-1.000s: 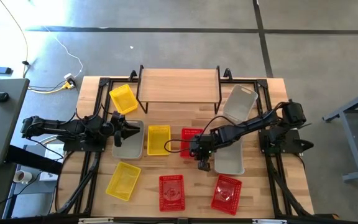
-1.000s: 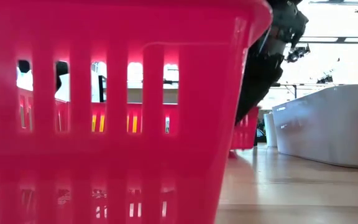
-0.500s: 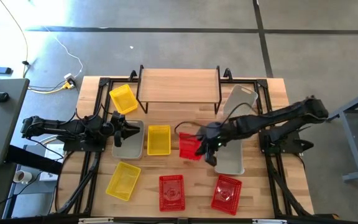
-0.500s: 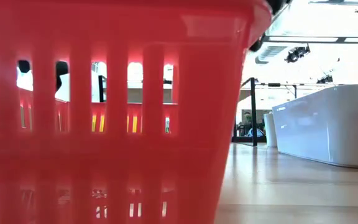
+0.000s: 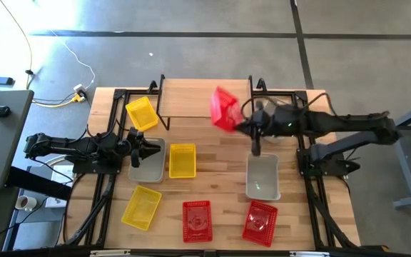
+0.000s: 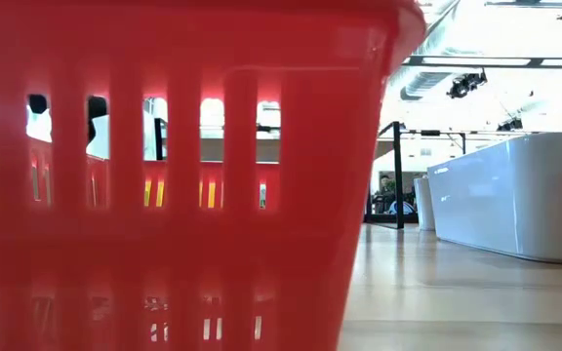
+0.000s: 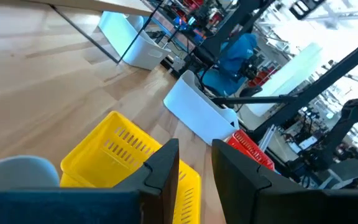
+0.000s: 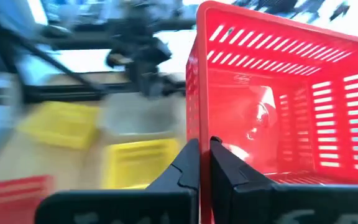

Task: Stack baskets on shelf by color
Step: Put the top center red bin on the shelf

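Red basket [image 5: 224,108] is up off the tabletop [image 5: 220,153] now, pinched in the right end effector [image 5: 241,126], swinging over the shelf [image 5: 191,98]; left end effector [image 5: 150,149] idles, parted.

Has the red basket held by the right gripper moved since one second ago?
Yes. The red basket, clamped in the right gripper, went from the table's middle up to the shelf, at its right end.

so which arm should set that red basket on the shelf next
Right. The right gripper is already shut on the red basket, holding it tilted in the air at the shelf's right end. The left gripper waits low over a grey basket, away from the shelf.
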### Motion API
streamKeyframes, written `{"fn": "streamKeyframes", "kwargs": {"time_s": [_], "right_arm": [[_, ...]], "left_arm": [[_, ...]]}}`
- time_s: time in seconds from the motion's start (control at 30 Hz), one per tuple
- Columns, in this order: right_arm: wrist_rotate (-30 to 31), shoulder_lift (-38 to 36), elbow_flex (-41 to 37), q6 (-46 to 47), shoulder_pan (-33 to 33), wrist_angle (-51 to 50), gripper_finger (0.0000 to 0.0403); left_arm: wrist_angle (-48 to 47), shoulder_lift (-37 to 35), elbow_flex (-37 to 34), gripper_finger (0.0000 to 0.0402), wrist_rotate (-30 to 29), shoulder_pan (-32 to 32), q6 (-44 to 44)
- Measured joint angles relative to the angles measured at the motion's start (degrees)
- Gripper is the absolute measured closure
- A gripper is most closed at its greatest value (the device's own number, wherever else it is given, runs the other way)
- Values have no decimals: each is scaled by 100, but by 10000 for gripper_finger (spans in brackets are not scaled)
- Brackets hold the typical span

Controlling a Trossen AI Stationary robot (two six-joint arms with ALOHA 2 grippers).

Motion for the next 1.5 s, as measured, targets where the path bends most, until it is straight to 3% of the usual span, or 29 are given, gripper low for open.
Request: {"fn": "streamKeyframes", "kwargs": {"time_s": [0.2, 0.37, 0.67, 1.03, 1.5], "right_arm": [[465, -254, 0, -1851, -636, 1, 403], [361, -198, 2, -2462, -1210, -116, 403], [-185, 133, 98, -2082, -1676, -992, 403], [192, 1079, 448, -2059, -1676, -1982, 403], [165, 1521, 450, -2510, -1881, -2229, 403]], "left_arm": [[7, 2, -1, 316, 0, 0, -35], [6, 2, -1, 316, 1, -1, -50], [-11, 2, 0, 316, 4, -1, -181], [-13, 2, -1, 316, 4, -2, -181], [-17, 1, 1, 316, 4, -2, -181]]}}
